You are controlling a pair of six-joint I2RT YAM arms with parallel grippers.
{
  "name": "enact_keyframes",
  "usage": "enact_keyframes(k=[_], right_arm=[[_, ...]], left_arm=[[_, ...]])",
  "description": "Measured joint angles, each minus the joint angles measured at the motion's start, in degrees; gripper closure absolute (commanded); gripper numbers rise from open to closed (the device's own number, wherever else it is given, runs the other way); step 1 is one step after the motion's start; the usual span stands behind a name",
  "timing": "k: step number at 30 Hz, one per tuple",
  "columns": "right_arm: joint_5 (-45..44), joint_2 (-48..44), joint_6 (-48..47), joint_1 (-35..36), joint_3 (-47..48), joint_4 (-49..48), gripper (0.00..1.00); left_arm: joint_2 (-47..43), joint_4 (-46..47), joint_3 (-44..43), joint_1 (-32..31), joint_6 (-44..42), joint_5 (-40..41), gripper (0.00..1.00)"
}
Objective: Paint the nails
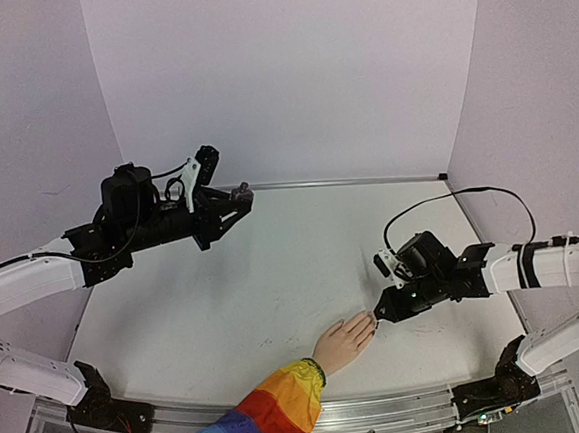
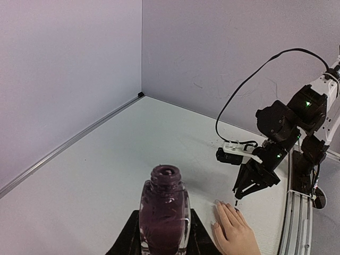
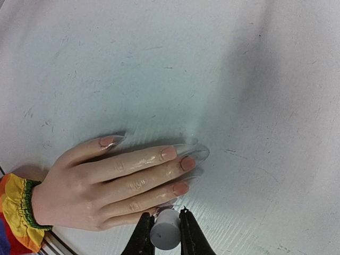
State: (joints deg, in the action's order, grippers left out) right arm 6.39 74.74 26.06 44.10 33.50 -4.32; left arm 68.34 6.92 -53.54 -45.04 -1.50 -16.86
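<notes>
A pale mannequin hand (image 1: 341, 341) with a rainbow sleeve (image 1: 275, 408) lies flat near the table's front edge. In the right wrist view its nails (image 3: 169, 153) are skin-toned with long clear tips. The little finger's nail (image 3: 166, 207) shows a dark purple smear. My right gripper (image 3: 165, 236) is shut on a grey brush cap (image 3: 165, 234) directly over that little finger. My left gripper (image 2: 164, 241) is raised at the back left, shut on an open bottle of dark purple polish (image 2: 164, 212).
The white table (image 1: 256, 299) is enclosed by lavender walls at the back and sides. A metal rail (image 1: 405, 405) runs along the front edge. The right arm's black cable (image 1: 439, 203) loops above the table.
</notes>
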Motion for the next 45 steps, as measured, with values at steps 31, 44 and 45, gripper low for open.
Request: enact_keyframes(k=[31, 44, 45], right_arm=[[3.7, 1.2, -2.3, 0.3, 0.1, -1.3, 1.00], [3.6, 1.6, -2.1, 0.4, 0.1, -1.6, 1.00], [3.6, 1.6, -2.0, 0.4, 0.1, -1.6, 1.00]], left_arm=[[0.0, 0.0, 0.0, 0.0, 0.0, -0.1, 1.00], [0.0, 0.0, 0.0, 0.0, 0.0, -0.1, 1.00], [0.0, 0.0, 0.0, 0.0, 0.0, -0.1, 1.00]])
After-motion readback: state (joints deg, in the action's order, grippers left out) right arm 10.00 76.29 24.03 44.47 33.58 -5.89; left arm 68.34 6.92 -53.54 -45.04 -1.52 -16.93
